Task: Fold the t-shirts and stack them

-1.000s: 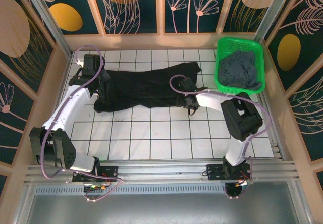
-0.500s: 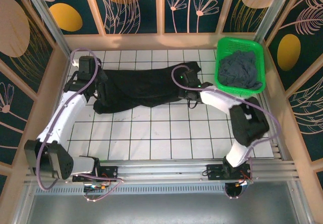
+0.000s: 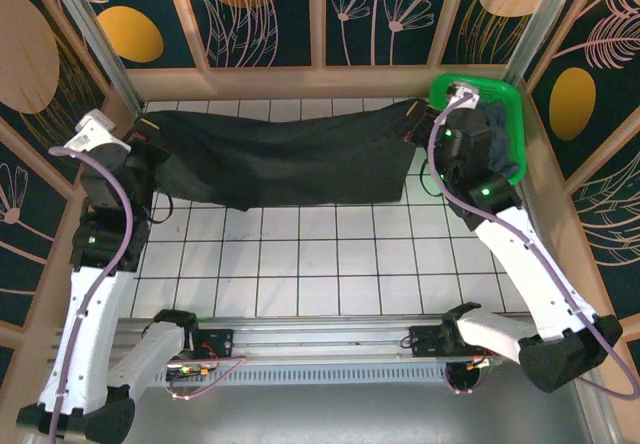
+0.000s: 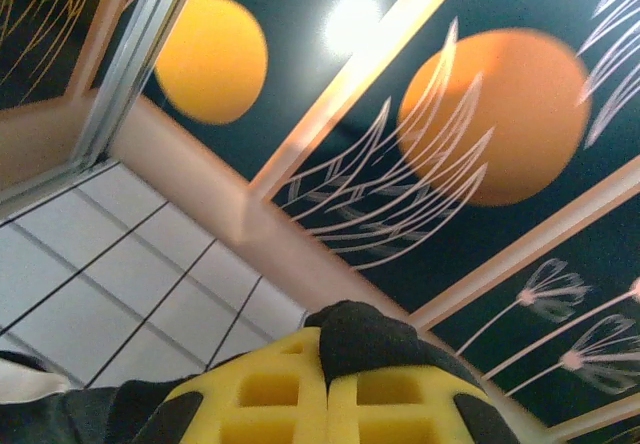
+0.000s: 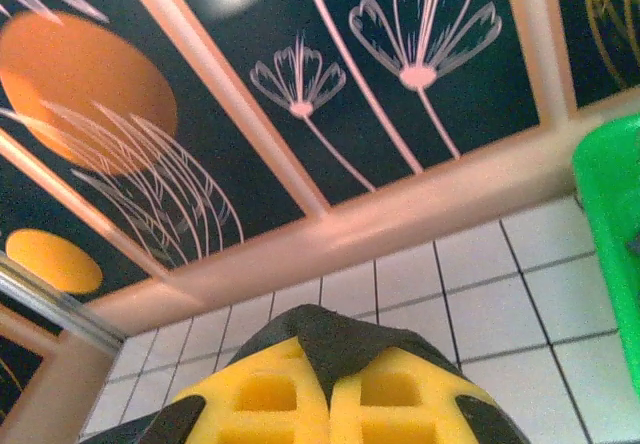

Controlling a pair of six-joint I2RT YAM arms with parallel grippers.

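T-shirt [image 3: 290,156], soft black cloth, elongated

The right gripper [image 5: 328,369] has its jaws pressed together, yellow pads [image 5: 262,396] meeting on a fold of black t-shirt [image 5: 318,330] that peaks between them. Beyond lies the white tiled surface [image 5: 480,289]. A green basket [image 5: 610,214] sits at the right edge, seemingly with something dark inside. Behind stands a flower-painted wall [image 5: 400,74].

grn basket [image 3: 516,139] far-R corner, wht tiled table [image 3: 330,264]
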